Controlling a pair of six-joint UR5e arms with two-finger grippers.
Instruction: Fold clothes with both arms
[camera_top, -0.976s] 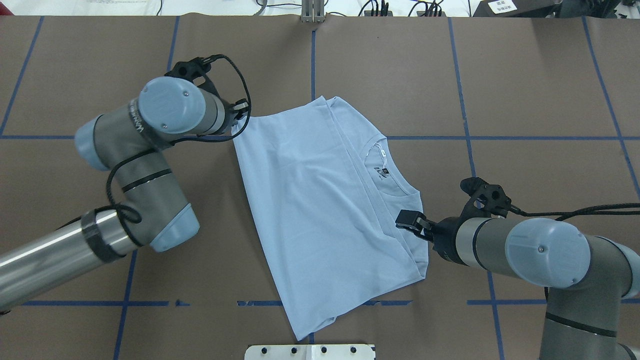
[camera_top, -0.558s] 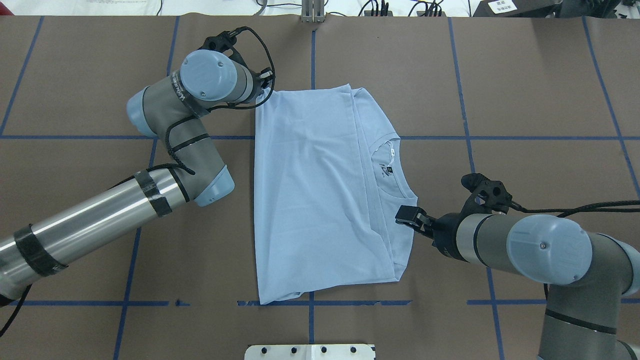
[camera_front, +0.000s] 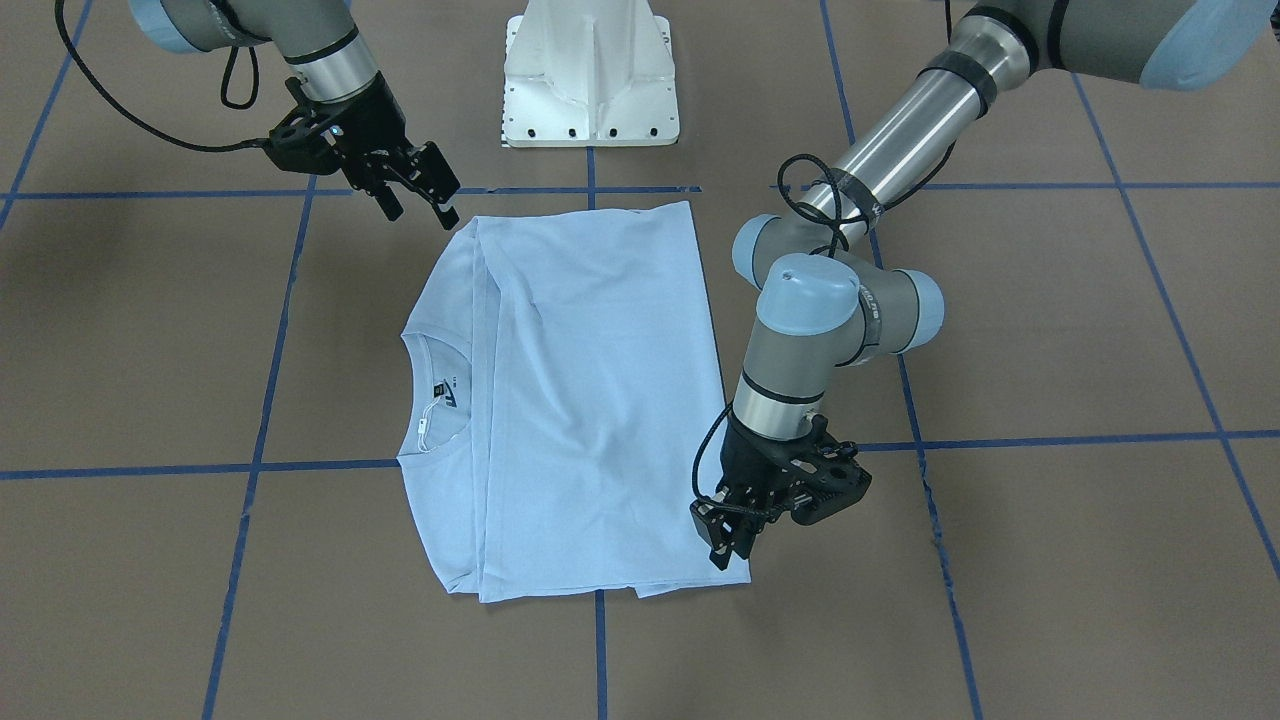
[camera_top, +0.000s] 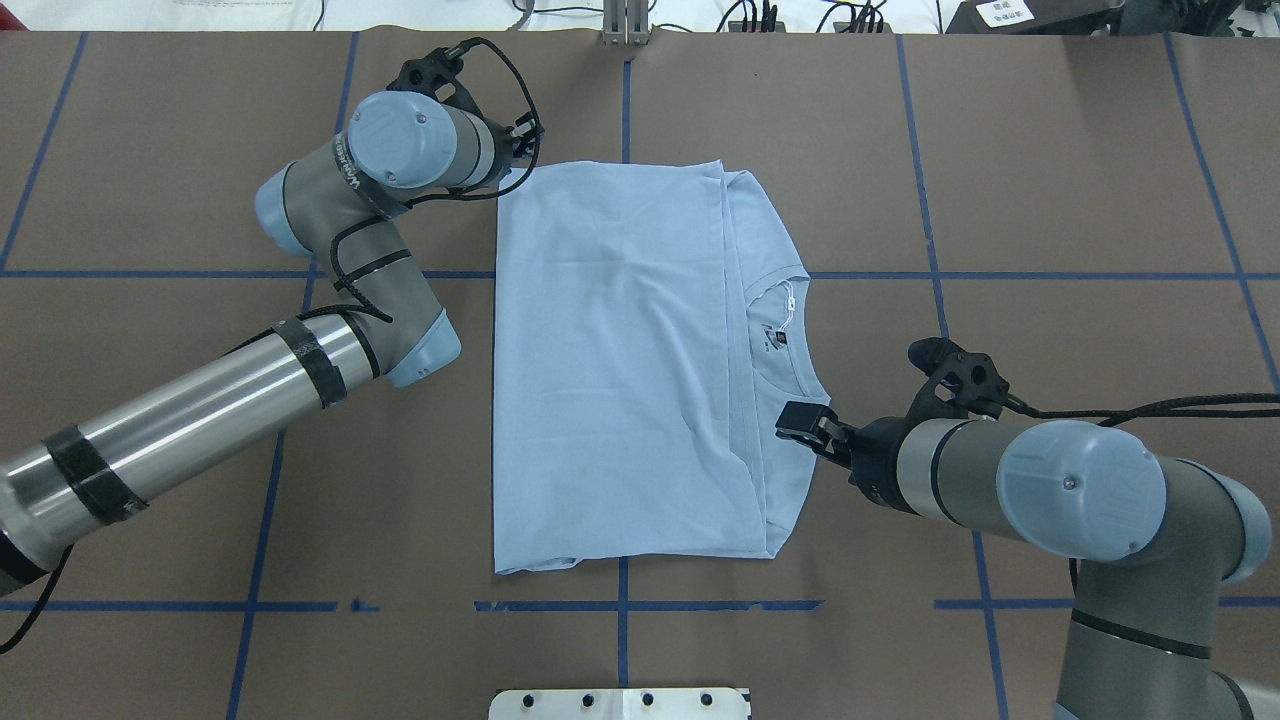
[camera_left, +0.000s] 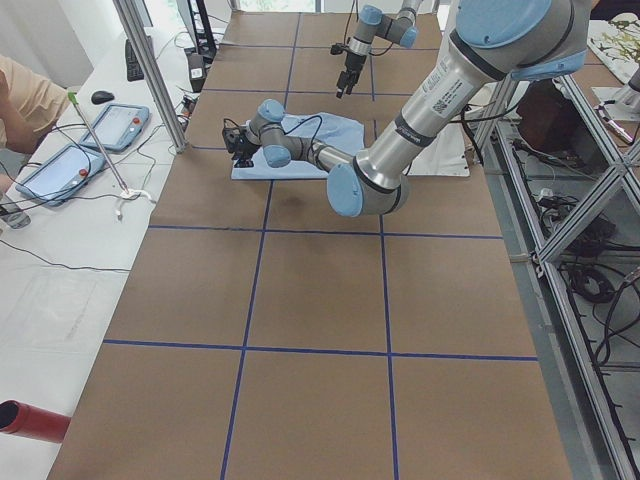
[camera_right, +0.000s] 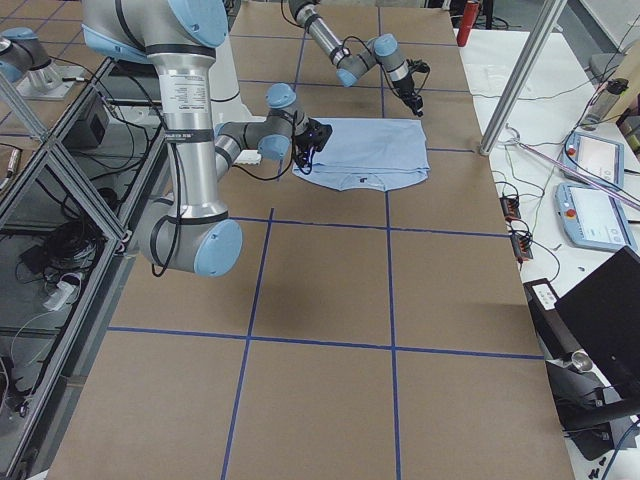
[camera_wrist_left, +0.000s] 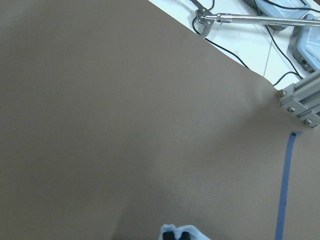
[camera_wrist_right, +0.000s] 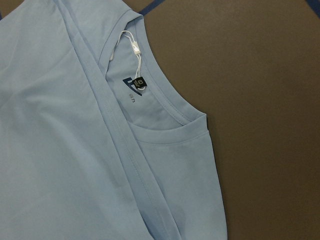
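Straightening the half-folded shirt (camera_front: 590, 400)
Left claw (camera_front: 725, 540) is releasing its corner; right claw (camera_front: 420, 205) hangs open and should grasp next.

Nothing here reads clearly. The T-shirt (camera_wrist_right: 60, 150) has a dark neck print (camera_wrist_right: 134, 86) inside its collar, at 11 o'clock in the right wrist view, too blurred to make out. White lettering (camera_top: 347, 172) on the left arm (camera_top: 180, 420) and a white label (camera_top: 1003, 12) at 1 o'clock overhead are illegible.
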